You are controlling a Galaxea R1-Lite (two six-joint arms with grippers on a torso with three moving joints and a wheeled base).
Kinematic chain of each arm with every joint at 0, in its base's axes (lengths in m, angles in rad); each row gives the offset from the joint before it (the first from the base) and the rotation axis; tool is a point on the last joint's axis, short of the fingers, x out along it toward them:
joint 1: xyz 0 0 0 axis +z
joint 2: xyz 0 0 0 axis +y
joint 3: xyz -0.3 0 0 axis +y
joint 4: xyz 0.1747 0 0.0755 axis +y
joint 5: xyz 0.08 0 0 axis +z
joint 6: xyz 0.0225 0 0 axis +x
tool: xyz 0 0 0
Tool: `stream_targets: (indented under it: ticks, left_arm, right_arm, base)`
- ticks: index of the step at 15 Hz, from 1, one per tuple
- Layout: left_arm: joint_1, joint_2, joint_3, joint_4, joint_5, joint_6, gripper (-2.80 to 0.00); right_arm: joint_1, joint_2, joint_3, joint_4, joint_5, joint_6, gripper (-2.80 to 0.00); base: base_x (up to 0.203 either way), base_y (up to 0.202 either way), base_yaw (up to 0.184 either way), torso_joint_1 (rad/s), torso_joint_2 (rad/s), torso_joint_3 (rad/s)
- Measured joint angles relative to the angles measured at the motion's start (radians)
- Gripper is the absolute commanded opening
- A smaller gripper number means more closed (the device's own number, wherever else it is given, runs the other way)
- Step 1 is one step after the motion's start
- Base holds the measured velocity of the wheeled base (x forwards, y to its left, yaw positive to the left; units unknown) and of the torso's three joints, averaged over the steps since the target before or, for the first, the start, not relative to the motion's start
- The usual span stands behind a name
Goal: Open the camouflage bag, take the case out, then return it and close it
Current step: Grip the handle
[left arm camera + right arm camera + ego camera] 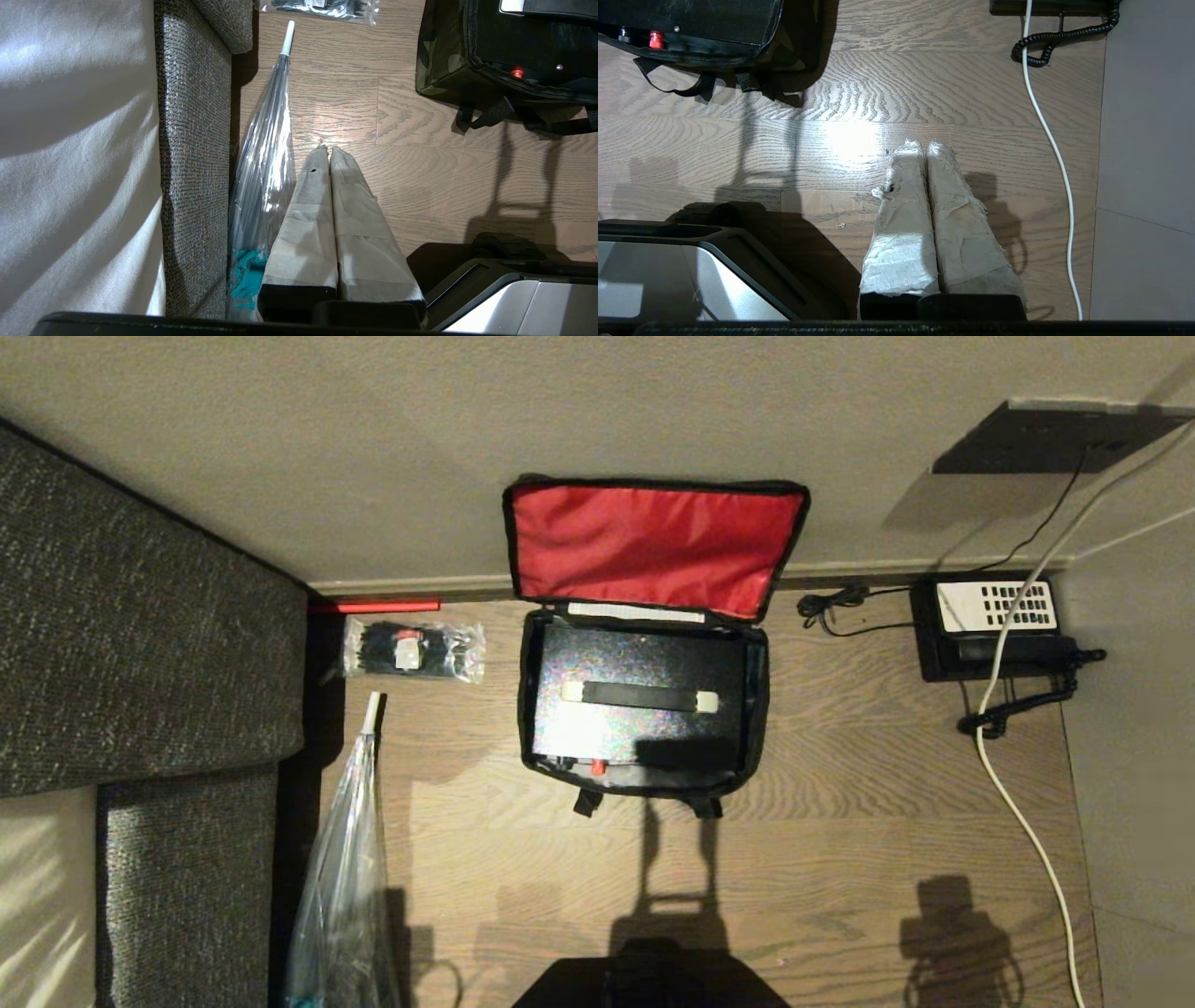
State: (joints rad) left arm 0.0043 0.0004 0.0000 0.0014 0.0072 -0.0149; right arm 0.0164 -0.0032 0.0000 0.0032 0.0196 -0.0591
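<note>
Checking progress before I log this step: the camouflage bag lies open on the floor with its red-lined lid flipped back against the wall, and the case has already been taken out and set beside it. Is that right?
Not quite. The camouflage bag is open on the floor with its red-lined lid back against the wall, but the case lies inside the bag, not beside it. The head view shows this.
</note>
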Motion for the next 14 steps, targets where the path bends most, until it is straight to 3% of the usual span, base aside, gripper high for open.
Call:
stream_targets:
  ticks: [14]
  left_arm:
    - [0.0,0.0,0.0,0.0,0.0,0.001,-2.8]
  right_arm:
    - [0.0,0.0,0.0,0.0,0.0,0.0,-2.8]
  base:
    - [0.0,0.0,0.0,0.0,0.0,0.0]
